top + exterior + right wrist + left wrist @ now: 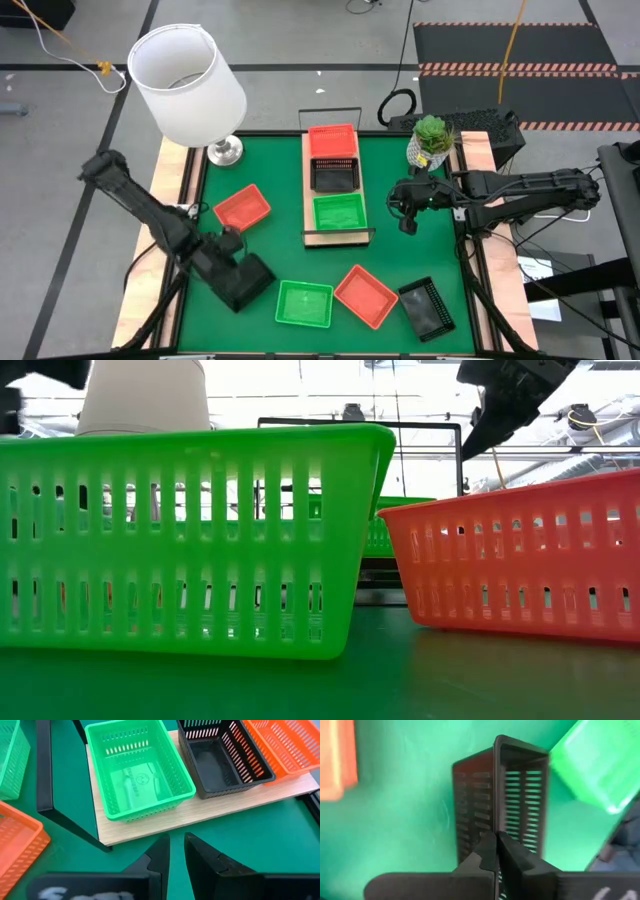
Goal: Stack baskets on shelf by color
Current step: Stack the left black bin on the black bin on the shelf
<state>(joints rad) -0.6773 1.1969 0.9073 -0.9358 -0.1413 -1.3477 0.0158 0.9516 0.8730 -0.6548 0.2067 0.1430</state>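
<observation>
Up close, left hand (496, 851) pinches black basket's (520, 795) wall.

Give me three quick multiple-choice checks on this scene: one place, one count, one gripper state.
1. Middle of the shelf: A green basket, B orange-red basket, C black basket.
2. Orange-red baskets on the mat, off the shelf: A two, B one, C none.
3. Left gripper: A open, B shut on a green basket, C shut on a black basket.

C: the shelved black basket sits between the other two.
A: two loose orange-red baskets.
C: its fingers pinch the held black basket by its wall.
</observation>
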